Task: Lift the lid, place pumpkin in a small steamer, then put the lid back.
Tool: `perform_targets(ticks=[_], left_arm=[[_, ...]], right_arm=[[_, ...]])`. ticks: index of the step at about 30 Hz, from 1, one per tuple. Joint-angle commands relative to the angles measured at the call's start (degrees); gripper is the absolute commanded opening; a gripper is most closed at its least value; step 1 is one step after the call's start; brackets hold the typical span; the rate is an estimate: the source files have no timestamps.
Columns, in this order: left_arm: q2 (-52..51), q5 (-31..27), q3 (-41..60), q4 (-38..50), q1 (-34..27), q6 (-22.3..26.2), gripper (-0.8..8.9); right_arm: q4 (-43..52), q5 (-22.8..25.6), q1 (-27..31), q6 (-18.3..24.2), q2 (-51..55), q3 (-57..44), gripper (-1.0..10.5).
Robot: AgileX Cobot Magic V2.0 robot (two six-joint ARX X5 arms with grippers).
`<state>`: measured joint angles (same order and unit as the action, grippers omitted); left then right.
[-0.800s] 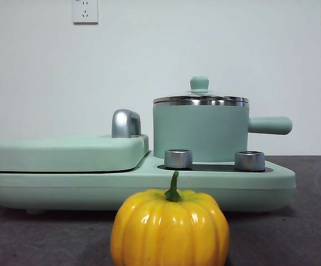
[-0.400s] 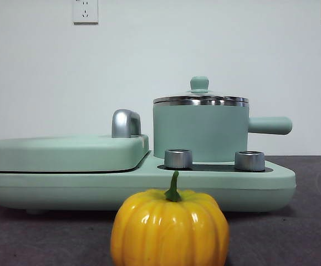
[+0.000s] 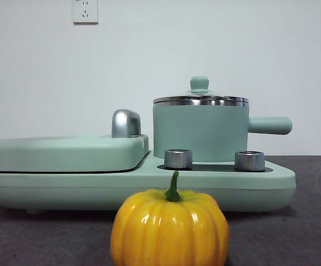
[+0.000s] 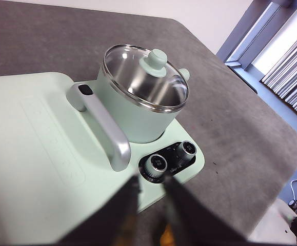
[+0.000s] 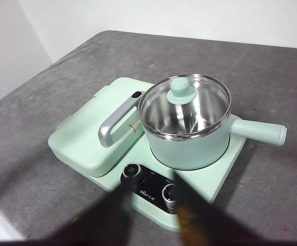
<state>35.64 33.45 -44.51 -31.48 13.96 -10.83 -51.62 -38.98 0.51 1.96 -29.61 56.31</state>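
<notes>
The yellow-orange pumpkin (image 3: 170,228) sits on the table at the near front, in front of the mint-green appliance. The small steamer (image 3: 200,133) stands on the appliance's right half, its straight handle (image 3: 270,125) pointing right. The lid (image 3: 200,100) rests on the steamer with its mint knob (image 3: 199,84) on top. Both arms hover above and are out of the front view. My left gripper (image 4: 149,179) is open and empty, high over the appliance's front edge; a sliver of pumpkin (image 4: 164,237) shows between its jaws. My right gripper (image 5: 151,182) is open and empty, high above the control knobs.
The wide flat griddle cover (image 3: 66,152) with its chrome handle (image 3: 125,123) fills the appliance's left half. Two steel control knobs (image 3: 178,158) (image 3: 249,160) sit in front of the steamer. Dark grey table surface (image 5: 271,195) lies around the appliance.
</notes>
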Motion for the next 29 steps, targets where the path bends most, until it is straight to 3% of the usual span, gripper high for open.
perform_targets(ticks=[1,2,4,14,21,29], left_arm=[[0.4,0.7,-1.1,0.7,0.2,1.3,3.76],[0.4,0.7,-1.1,0.8,0.2,1.3,4.50],[0.6,0.7,-1.1,0.8,0.2,1.3,5.07],[3.6,0.7,-2.9,2.2,0.2,-3.4,4.95],[16.1,0.7,-12.3,-2.1,0.9,0.4,4.95],[35.8,-0.4,-30.7,-10.3,3.4,4.2,4.91]], right_arm=[[0.5,0.0,-0.1,0.3,-0.2,0.9,4.0],[0.5,0.0,-0.1,0.2,-0.2,0.9,4.5],[0.5,0.0,-0.1,0.2,-0.2,0.9,4.7],[0.5,-0.3,-0.1,-1.2,-0.2,0.9,4.7],[0.5,-0.2,-0.7,-1.7,-0.3,0.9,4.7],[0.4,-0.1,-1.9,-1.7,-0.3,0.9,4.7]])
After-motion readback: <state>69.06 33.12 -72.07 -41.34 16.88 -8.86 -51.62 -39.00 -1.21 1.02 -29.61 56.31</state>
